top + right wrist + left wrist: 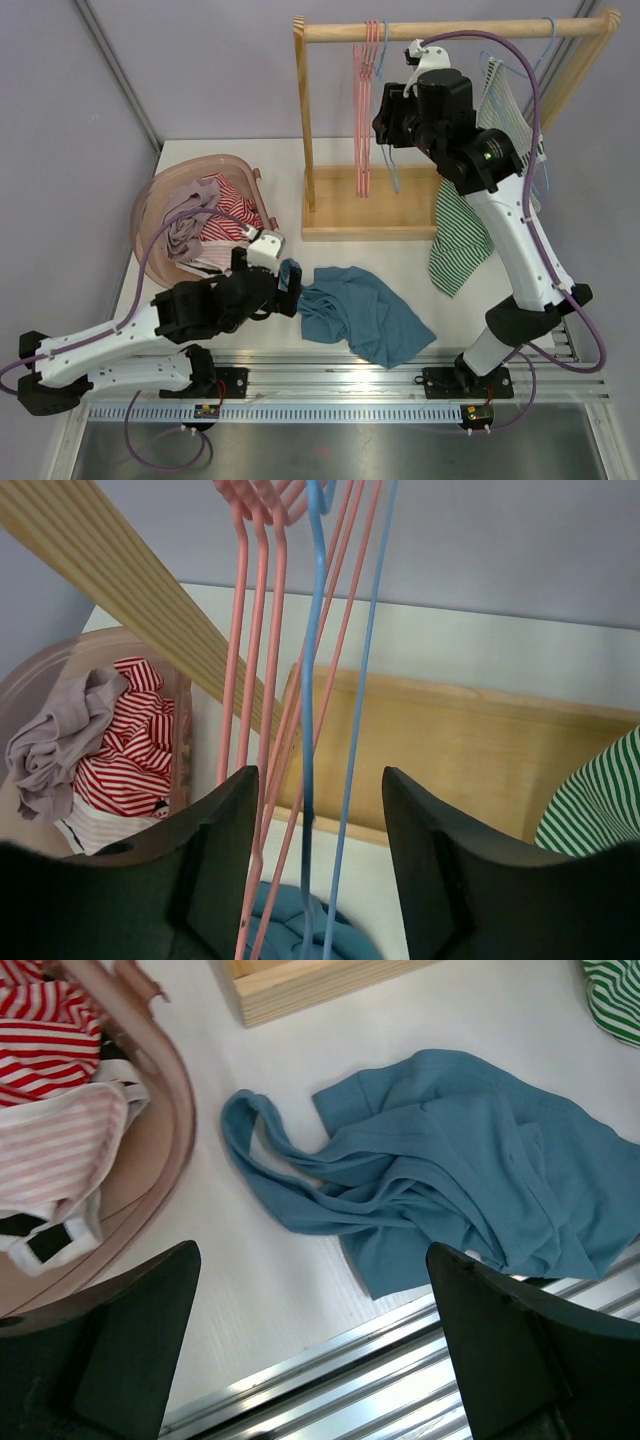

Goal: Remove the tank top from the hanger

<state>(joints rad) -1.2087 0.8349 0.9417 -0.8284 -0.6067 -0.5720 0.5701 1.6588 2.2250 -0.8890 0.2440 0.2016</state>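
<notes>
- The blue top [365, 312] lies crumpled on the table [470, 300], near the front and off any hanger.
- It looks soft, light and limp, so it will likely sag and drag. The strap loop [250, 1125] or a bunched fold seems the best hold.
- The left gripper [312, 1260] is spread wide well above it, holding nothing.
- The right gripper [320, 780] is up at the rack [360, 215], jaws parted around the blue hanger [308, 730] and not pinching it.
- The basket [150, 205] crowds the left and the hem reaches the front rail [330, 378] — open table lies to the right.

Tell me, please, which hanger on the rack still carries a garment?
The rightmost hanger: a green-striped top hangs on it; the pink hangers and the blue hanger beside them are bare.
</notes>
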